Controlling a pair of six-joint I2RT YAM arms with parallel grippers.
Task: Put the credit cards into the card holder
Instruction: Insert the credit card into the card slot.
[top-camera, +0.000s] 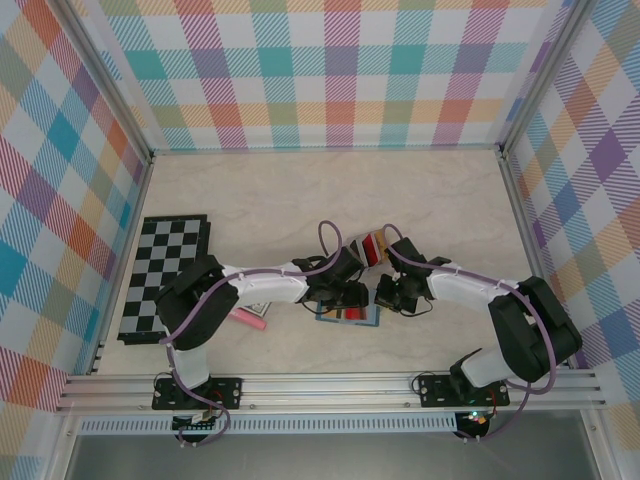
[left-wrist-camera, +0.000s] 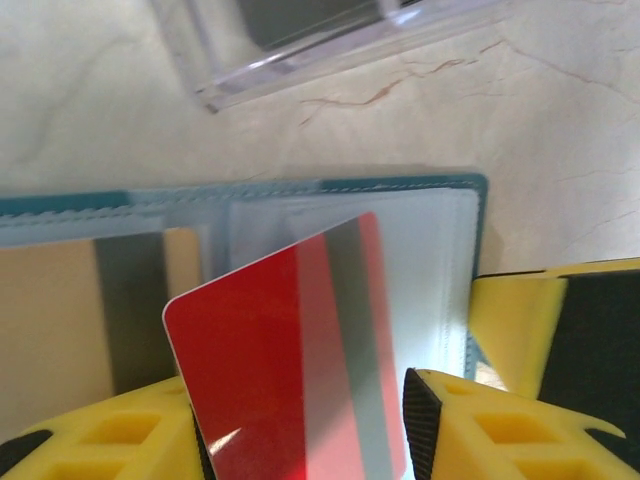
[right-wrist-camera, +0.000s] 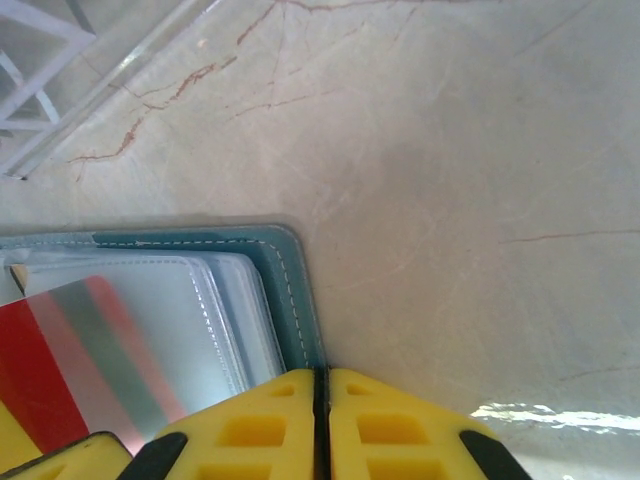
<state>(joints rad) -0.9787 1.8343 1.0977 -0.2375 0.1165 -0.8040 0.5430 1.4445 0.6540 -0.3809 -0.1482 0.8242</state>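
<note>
The teal card holder (left-wrist-camera: 400, 187) lies open on the table, its clear sleeves facing up. My left gripper (left-wrist-camera: 305, 440) is part open around a red credit card (left-wrist-camera: 260, 370) that spans from pad to pad, tilted, with its far corner over the right sleeve. A tan card (left-wrist-camera: 50, 320) shows in the holder's left sleeve. My right gripper (right-wrist-camera: 322, 375) is shut, its tips at the holder's (right-wrist-camera: 285, 290) right edge. From above, both grippers (top-camera: 345, 290) (top-camera: 385, 292) meet over the holder (top-camera: 350, 315). More credit cards (top-camera: 372, 245) lie just behind.
A clear plastic case (left-wrist-camera: 330, 40) sits just beyond the holder. A checkerboard (top-camera: 165, 275) lies at the left, and a pink stick (top-camera: 248, 318) lies by the left arm. Checked walls close in the table on three sides.
</note>
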